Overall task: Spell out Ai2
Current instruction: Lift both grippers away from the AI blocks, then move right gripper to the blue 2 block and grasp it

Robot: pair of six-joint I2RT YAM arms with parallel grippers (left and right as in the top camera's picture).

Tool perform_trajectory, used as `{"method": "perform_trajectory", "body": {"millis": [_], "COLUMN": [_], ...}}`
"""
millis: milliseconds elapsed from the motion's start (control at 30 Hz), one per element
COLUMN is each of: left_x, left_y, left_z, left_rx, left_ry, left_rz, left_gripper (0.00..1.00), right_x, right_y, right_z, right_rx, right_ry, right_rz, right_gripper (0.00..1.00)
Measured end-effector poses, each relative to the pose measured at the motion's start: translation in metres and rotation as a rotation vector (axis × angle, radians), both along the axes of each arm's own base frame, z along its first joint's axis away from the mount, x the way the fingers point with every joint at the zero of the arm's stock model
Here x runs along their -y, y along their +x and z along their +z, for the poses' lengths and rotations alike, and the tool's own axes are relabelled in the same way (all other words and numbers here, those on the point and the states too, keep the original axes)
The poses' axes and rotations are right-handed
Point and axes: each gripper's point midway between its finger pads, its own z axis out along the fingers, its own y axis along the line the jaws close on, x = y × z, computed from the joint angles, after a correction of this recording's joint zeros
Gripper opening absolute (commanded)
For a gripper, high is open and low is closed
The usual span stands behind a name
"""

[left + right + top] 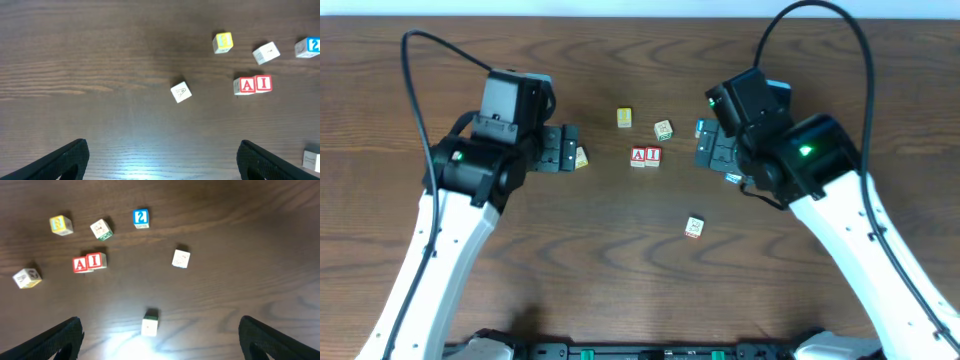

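The left gripper (563, 150) has its fingers wide apart, and a pale block (581, 158) lies just beside it. In the middle, the red A block (638, 156) touches the red I block (653, 155). The blue 2 block (141, 218) lies apart from them, near the right gripper (710, 150), whose fingers are also spread.

**Decent light, soft wrist cams**

Overhead view is evenly lit and sharp; the dark counter (640, 260) shows faint soft shadows by the arms (430, 240). Right wrist view is softer, with white glare on the wood washing out the face of the green-topped block (149, 325). Left wrist view has a milder sheen low down. The left pincer (162, 145) has dark, blurry fingers (65, 159) in the bottom corners.
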Motion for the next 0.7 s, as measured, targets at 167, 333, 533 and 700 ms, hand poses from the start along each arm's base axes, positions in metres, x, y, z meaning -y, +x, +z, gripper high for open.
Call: {"method": "perform_trajectory", "body": {"millis": [167,333,533,700], "left_x": [-0.002,-0.006,-0.008,-0.006], "left_y": [-0.006,-0.022,-0.029,-0.028], "left_z": [-0.003,-0.013,-0.016,-0.016], "left_rx": [-0.027,-0.101,-0.131,-0.13], "left_ry": [0.008,0.029,0.034,0.026], "left_rz": [0.001,0.001,0.0,-0.005], "left_gripper": [0.96,0.95,0.95,0.95], "right_x": [-0.012,-0.006,0.009,0.008], "right_y": [0.028,0.051,0.091,0.119], "right_z": [-0.028,-0.067,-0.117,-0.141], "right_rx": [0.014,-0.073,-0.158,-0.189], "right_ry": [0.007,0.003,0.036,0.058], "right_rz": [-0.002,-0.029,-0.056,-0.027], "right_gripper": [0.98,0.94,0.89,0.85]}}
